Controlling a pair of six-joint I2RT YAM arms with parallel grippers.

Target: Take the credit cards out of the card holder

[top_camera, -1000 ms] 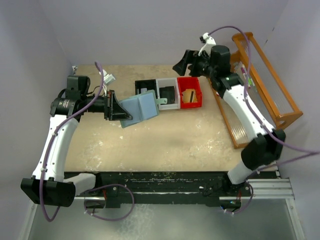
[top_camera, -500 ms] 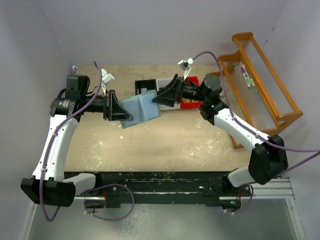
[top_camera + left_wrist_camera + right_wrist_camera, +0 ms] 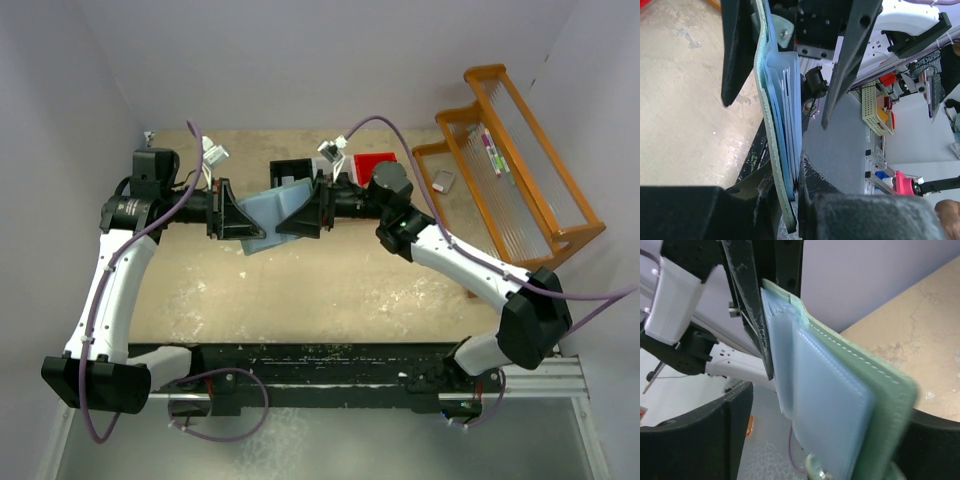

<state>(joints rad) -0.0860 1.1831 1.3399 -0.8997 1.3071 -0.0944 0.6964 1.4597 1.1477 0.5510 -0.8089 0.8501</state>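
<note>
Left jaws grip the card holder (image 3: 268, 213) over the bench (image 3: 330, 285); right jaws stand open, straddling its other end.

— Which colours are shown on the card holder (image 3: 840, 390)?
— A pale teal-green cover is seen, edged with a white dashed stitch line; the inner pockets are tinted light translucent blue.
— And around it?
— A red bin (image 3: 375, 163), a black bin (image 3: 290, 168), an orange rack (image 3: 520, 170) and a mottled tan table (image 3: 330, 280) are seen.
</note>
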